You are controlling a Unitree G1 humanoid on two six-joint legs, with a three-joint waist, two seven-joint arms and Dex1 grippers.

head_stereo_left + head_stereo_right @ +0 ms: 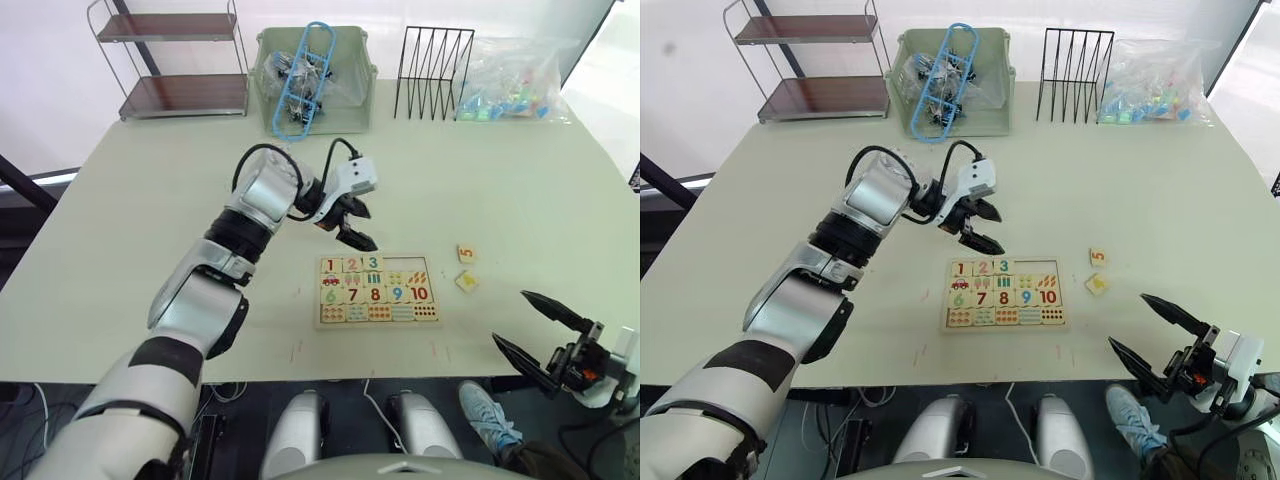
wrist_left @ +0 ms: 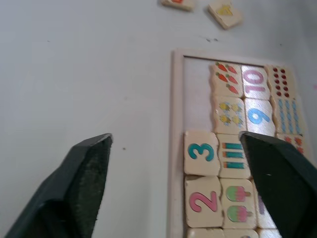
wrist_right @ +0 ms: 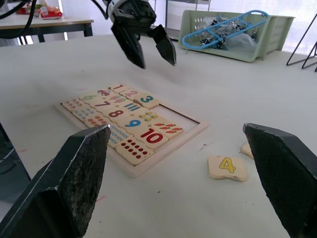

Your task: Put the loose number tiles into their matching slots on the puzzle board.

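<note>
The puzzle board (image 1: 322,322) lies near the table's front edge. Tiles 1, 2 and 3 (image 1: 372,263) fill the left of its top row, and the 3 sits slightly askew. The two slots to their right (image 1: 408,264) are bare. Two loose number tiles rest on the table right of the board, the 5 (image 1: 466,253) farther back and the 4 (image 3: 227,167) nearer. My left gripper (image 1: 348,233) hovers open and empty just above the board's far edge, over the 3 (image 2: 200,152). My right gripper (image 1: 511,318) is open and empty at the table's front right edge.
Along the far edge stand a two-tier metal shelf (image 1: 180,65), a green bin (image 1: 262,90) with a blue hanger, a black wire rack (image 1: 432,60) and a clear plastic bag (image 1: 515,80) of small items. A shoe (image 1: 490,415) shows below the table's front edge.
</note>
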